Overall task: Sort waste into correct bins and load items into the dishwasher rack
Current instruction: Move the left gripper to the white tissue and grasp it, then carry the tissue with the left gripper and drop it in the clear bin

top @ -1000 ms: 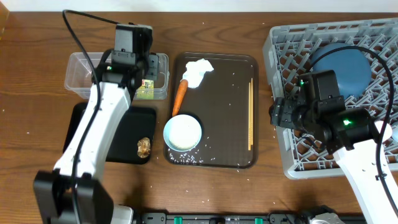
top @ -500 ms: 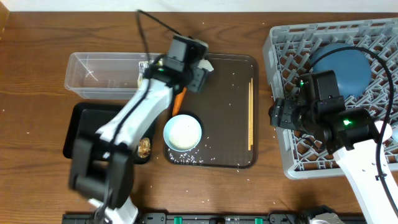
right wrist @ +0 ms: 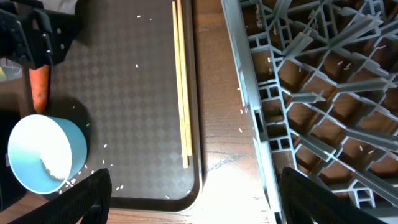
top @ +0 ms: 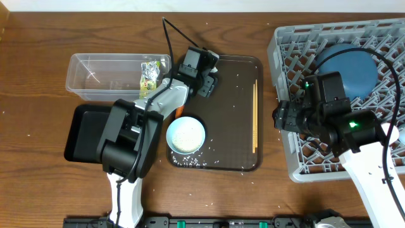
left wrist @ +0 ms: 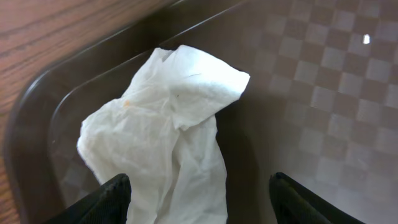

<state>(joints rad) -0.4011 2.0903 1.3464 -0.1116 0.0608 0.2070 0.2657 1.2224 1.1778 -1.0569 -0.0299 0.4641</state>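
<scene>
My left gripper [left wrist: 199,194] is open, its fingers on either side of the crumpled white tissue [left wrist: 168,124] at the far left corner of the dark brown serving tray [top: 234,152]. In the overhead view the gripper [top: 204,71] hides the tissue. The snack wrapper [top: 149,74] lies in the clear tub [top: 95,73]. The black tray [top: 82,133] sits in front of the tub. The carrot [right wrist: 38,87] lies beside the bowl [top: 186,135]. Chopsticks [top: 255,117] lie on the tray's right side. My right gripper [right wrist: 196,193] is open and empty between the tray and the grey rack [top: 291,152], which holds the blue plate [top: 348,69].
Loose rice grains [top: 190,161] are scattered on the serving tray near the bowl and along its front edge. My left arm stretches over the black tray and hides its right part. The brown food lump is hidden.
My left gripper has moved right from the clear tub to the tissue on the serving tray, leaving the wrapper in the tub. The right arm has not moved.
</scene>
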